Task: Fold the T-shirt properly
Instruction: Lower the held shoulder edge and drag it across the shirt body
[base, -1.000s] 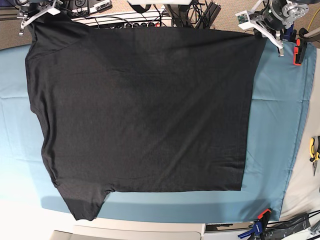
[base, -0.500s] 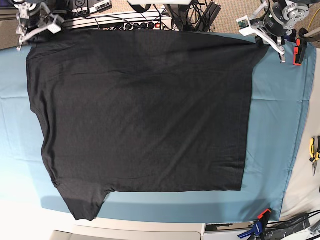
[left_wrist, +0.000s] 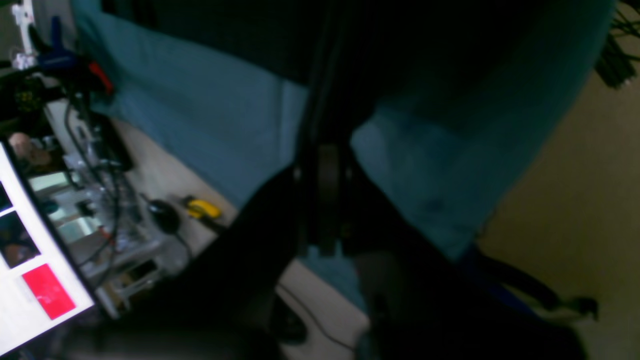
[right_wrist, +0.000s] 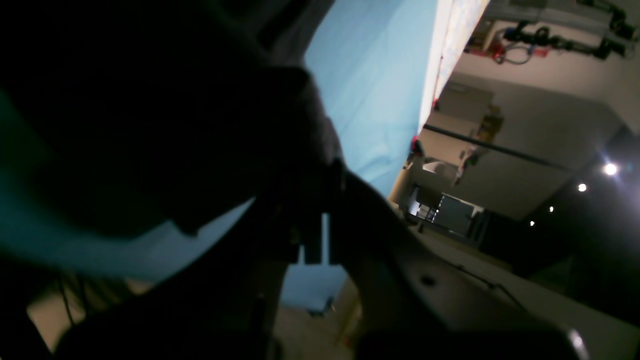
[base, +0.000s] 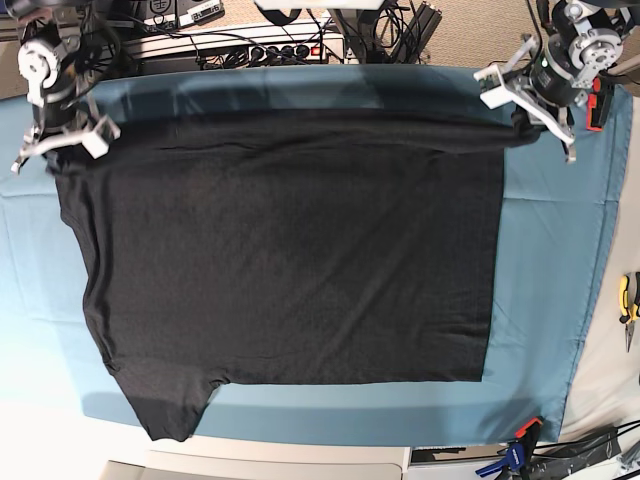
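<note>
The black T-shirt (base: 300, 260) lies plain side up on the teal table cloth (base: 550, 300), with one sleeve at the near left. Its far edge is raised and drawn tight between the two grippers. My left gripper (base: 522, 118) is shut on the far right corner. My right gripper (base: 58, 150) is shut on the far left corner. In the left wrist view, dark fingers (left_wrist: 320, 200) pinch black cloth (left_wrist: 225, 30) above the teal cloth (left_wrist: 200, 115). Dark shirt fabric (right_wrist: 125, 100) fills the upper left of the right wrist view.
Cables and a power strip (base: 260, 45) lie beyond the table's far edge. An orange clamp (base: 598, 100) sits at the far right, yellow-handled pliers (base: 628, 300) at the right edge, and a blue clamp (base: 520, 440) at the near right corner.
Both grippers have come toward the near side, carrying the shirt's far edge with them. A strip of teal cloth now shows behind the shirt.
</note>
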